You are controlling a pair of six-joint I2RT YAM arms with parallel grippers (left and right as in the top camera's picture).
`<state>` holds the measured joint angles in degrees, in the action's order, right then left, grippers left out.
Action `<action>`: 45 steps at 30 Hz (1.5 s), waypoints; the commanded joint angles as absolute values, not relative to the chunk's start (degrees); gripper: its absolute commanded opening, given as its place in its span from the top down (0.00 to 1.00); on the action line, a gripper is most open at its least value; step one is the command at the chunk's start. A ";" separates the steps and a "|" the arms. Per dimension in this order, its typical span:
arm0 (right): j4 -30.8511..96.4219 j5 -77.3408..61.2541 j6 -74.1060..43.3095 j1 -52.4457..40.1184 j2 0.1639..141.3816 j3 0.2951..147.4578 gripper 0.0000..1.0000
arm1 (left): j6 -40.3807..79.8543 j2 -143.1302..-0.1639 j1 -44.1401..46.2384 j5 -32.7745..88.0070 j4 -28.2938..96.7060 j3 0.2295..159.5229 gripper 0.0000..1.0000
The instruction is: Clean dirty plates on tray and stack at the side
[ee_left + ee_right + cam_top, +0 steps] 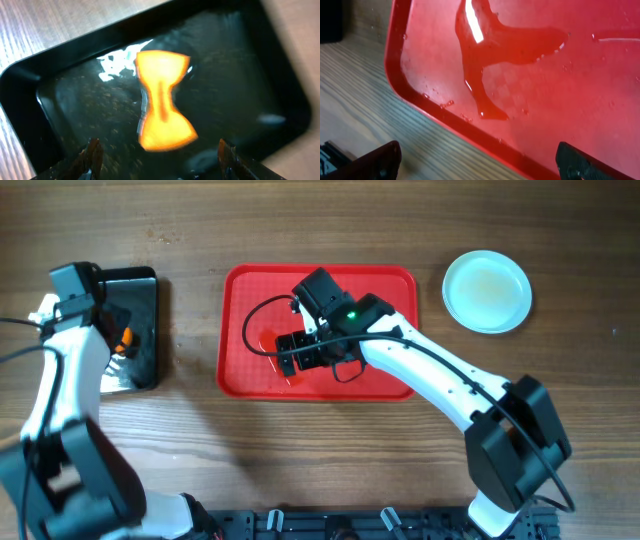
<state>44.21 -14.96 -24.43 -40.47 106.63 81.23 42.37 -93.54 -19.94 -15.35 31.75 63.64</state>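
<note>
**A:** Right gripper (477, 167): jaws spread wide, nothing held, just above the red tray (600, 100). Any plates beneath?

**B:** None showing, only a puddle (520, 45) ahead of it. One pale plate (487, 290) sits on the tabletop (560, 220), well apart from that gripper, beyond the tray; whether others lie under it, I cannot tell.

**A:** Nearly done, I'd judge. Left gripper (160, 160)?

**B:** Jaws parted wide too, empty, over the black tray (20, 80), an orange hourglass-shaped object (162, 115) in water below it. Nothing blocks either.

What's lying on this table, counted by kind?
Trays: 2, the red tray and the black tray
Plates: 1 plate showing
Orange things: 1 orange object in the black tray
Total: 4
</note>
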 commanded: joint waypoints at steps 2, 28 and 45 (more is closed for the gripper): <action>46.28 -14.09 -25.10 -40.49 97.06 80.97 0.00 | 42.44 -81.36 -20.14 -1.39 35.83 63.88 0.25; 69.06 -7.25 -25.65 -40.56 79.92 80.97 0.00 | 42.46 -72.49 -20.14 11.53 44.66 63.88 0.00; 67.26 0.45 -25.32 -40.56 80.01 80.97 0.00 | 42.46 -72.49 -20.14 11.53 44.66 63.88 0.00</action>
<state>68.14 -3.09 -25.50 -40.47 79.61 80.82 42.57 -72.86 -19.94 10.61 44.66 63.66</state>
